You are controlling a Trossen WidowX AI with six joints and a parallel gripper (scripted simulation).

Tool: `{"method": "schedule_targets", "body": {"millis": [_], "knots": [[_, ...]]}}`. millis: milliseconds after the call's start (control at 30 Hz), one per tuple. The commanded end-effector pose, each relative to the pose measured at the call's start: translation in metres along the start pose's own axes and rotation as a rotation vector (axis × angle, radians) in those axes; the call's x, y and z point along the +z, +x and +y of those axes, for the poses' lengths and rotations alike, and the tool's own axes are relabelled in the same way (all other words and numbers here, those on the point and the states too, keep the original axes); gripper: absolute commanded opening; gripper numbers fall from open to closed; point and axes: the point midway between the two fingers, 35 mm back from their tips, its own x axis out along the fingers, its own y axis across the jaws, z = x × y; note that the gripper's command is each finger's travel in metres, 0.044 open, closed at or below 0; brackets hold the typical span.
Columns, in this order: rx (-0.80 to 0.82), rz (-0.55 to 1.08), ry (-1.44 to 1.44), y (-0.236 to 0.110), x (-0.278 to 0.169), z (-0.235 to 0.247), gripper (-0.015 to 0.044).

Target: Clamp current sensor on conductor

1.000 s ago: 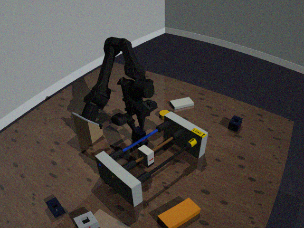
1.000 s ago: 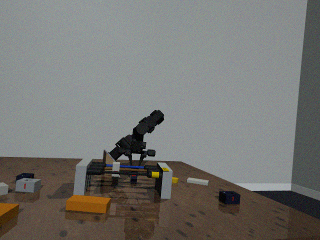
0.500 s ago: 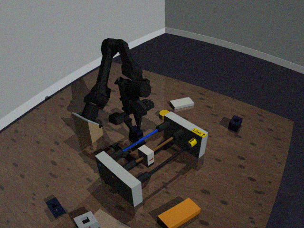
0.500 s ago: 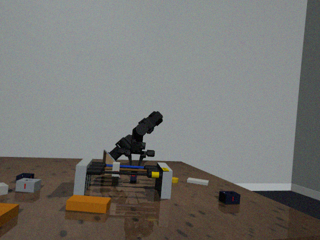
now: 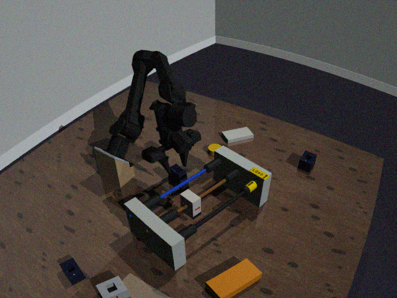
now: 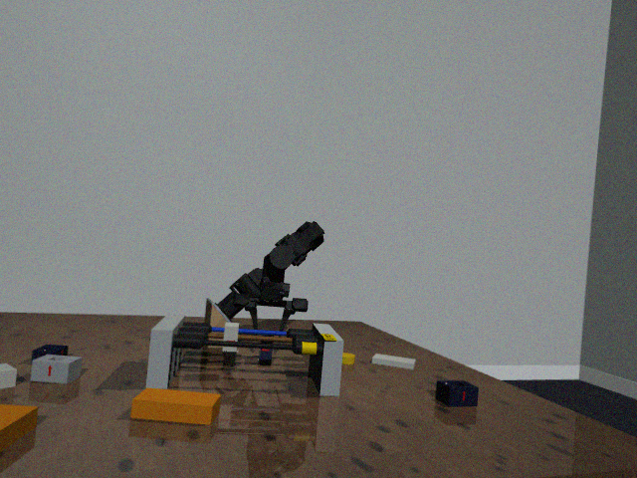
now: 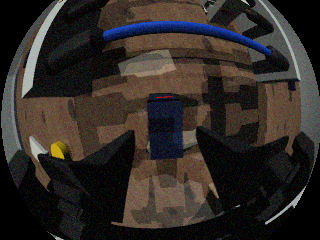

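A dark blue sensor block [image 5: 178, 174] [image 6: 265, 356] [image 7: 165, 142] stands behind the blue conductor [image 5: 196, 176] [image 7: 175, 27], with a red mark on one end. Whether its jaw is open is unclear. My gripper [image 5: 177, 169] [image 6: 269, 328] [image 7: 166, 133] is open and empty above the block. In the wrist view the block shows between the fingertips, with gaps on both sides. The LOAD conductor [image 5: 221, 208] [image 6: 252, 345] is the black front one, with a yellow arrow sleeve [image 5: 251, 186] [image 6: 309, 348] beside the LOAD label [image 5: 259, 173] [image 6: 328, 337].
A white sensor [image 5: 191, 202] [image 6: 231, 332] sits on the brown middle conductor. White-topped end blocks [image 5: 154, 221] [image 5: 240, 161] hold the conductors. A tan board [image 5: 124, 173] stands on my right, a yellow disc [image 5: 214, 148] on my left. An orange box [image 5: 234, 279] [image 6: 174, 406] lies in front.
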Motion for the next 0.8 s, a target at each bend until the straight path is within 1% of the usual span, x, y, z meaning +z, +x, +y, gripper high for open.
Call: {"method": "schedule_targets", "body": {"millis": [0,67,133,300,333,367,567,767], "knots": [[-0.006,-0.001,0.000,-0.016,0.002,-0.001,0.0281],[-0.007,0.001,0.002,-0.038,0.000,-0.002,0.0281],[-0.003,0.001,0.003,-0.053,-0.002,-0.001,0.0281],[-0.002,0.001,0.004,-0.055,-0.002,-0.001,0.0281],[-0.002,0.004,-0.010,-0.055,-0.002,-0.001,0.0308],[-0.002,0.011,-0.053,-0.055,-0.001,-0.001,0.0320],[0.023,0.093,-0.562,-0.055,0.007,0.000,0.0320],[0.097,0.165,-1.087,-0.054,0.016,0.000,0.0320]]}}
